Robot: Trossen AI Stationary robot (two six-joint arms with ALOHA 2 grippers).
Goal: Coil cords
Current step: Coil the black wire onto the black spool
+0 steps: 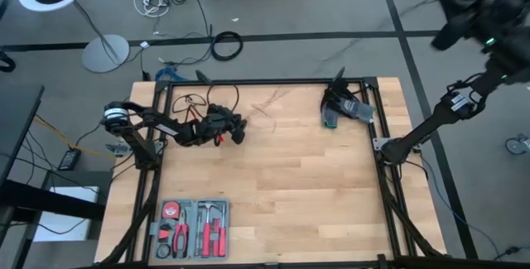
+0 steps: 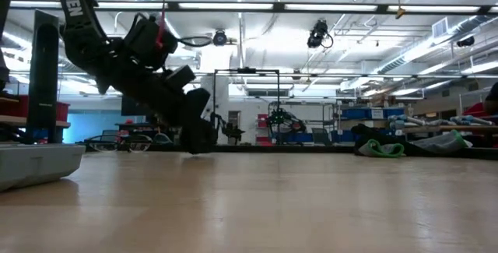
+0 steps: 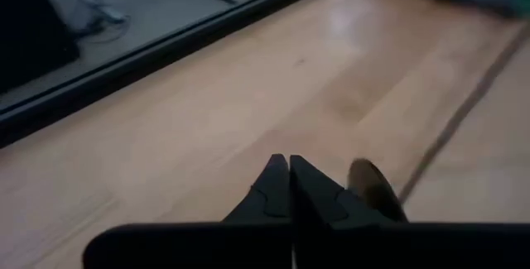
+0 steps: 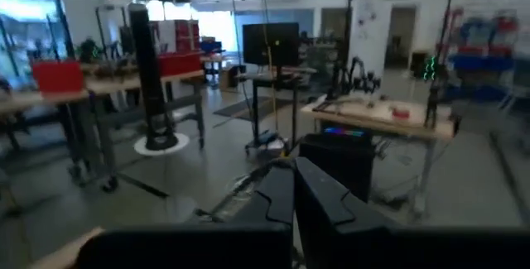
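while the left claw (image 1: 238,133) is down near the far-left part of the desk (image 1: 298,194), its fingers are clenched together on the thin cord, as the left wrist view shows plainly: the two dark fingers (image 3: 273,194) meet tip to tip and the cord runs off from them. the cord (image 1: 217,97) runs from the left fingertips across the far edge of the desk toward the right claw, though from above it is faint. a small dark rounded shape just beside the left fingertips in the wrist view may be the cord's puck (image 3: 374,188), but it is blurred and i would not swear to it. the right claw (image 1: 338,108) is held high in the air, out beyond the far-right corner of the desk, fingers also clenched on the cord, its camera looking out over the room. a red and grey tool kit (image 1: 193,229) sits at the near-left corner, untouched. judging from this, the coiling is barely begun: the cord is stretched between the claws, not gathered into one neat ring, and both claws have hold of it. what is left is nearly everything: drawing the cord together into loops and tidying the stray end.
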